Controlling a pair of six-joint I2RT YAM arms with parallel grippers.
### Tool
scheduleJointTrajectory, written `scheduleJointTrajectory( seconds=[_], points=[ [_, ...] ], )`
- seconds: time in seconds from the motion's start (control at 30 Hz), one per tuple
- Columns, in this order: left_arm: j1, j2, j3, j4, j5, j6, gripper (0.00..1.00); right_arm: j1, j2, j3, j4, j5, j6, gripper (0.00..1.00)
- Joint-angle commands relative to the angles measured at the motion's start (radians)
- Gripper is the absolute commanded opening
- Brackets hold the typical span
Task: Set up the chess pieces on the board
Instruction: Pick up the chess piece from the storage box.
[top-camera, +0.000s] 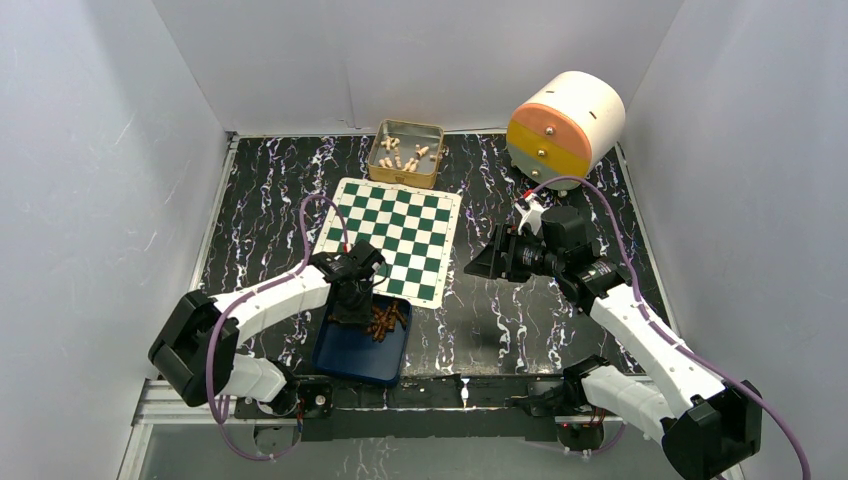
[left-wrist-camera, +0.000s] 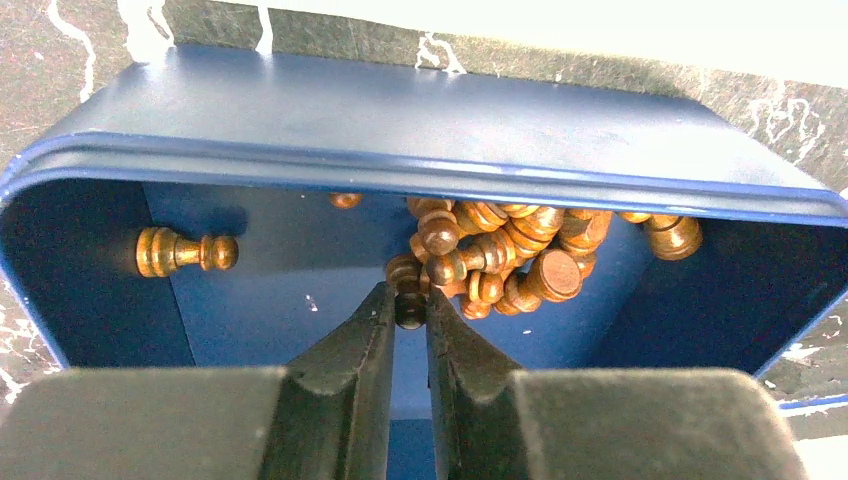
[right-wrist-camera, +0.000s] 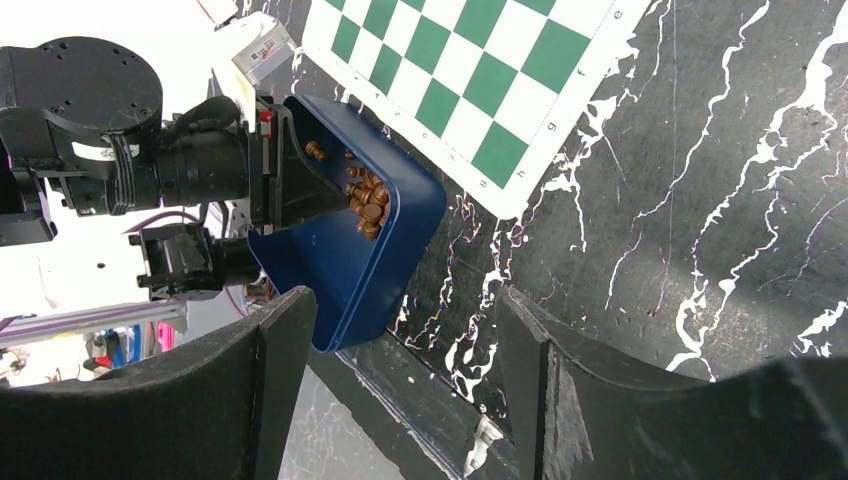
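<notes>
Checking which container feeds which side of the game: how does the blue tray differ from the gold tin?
The blue tray holds dark-brown chess pieces heaped at one end; the gold tin holds cream-white pieces scattered loosely. The tray sits by the near edge of the board, the tin at its far edge. The left gripper pinches a chess piece in the tray; no gripper is at the tin. Both are open containers beside the board.
</notes>
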Motion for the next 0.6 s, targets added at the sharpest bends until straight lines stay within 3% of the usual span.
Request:
scheduleJointTrajectory(
  seconds=[0.0, 0.37, 0.57],
  points=[
    [-0.004, -0.02, 0.002, -0.028, -0.023, -0.002, 0.1, 0.004, -0.019, 0.028, 0.016, 0.005, -0.021, 0.75],
    [-0.004, -0.121, 0.139, -0.212, -0.075, 0.013, 0.04, 0.004, 0.002, 0.022, 0.041, -0.026, 0.011, 0.74],
    [-0.004, -0.151, 0.201, -0.216, -0.014, 0.017, 0.03, 0.009, 0.006, 0.012, 0.105, -0.075, 0.047, 0.72]
  ],
)
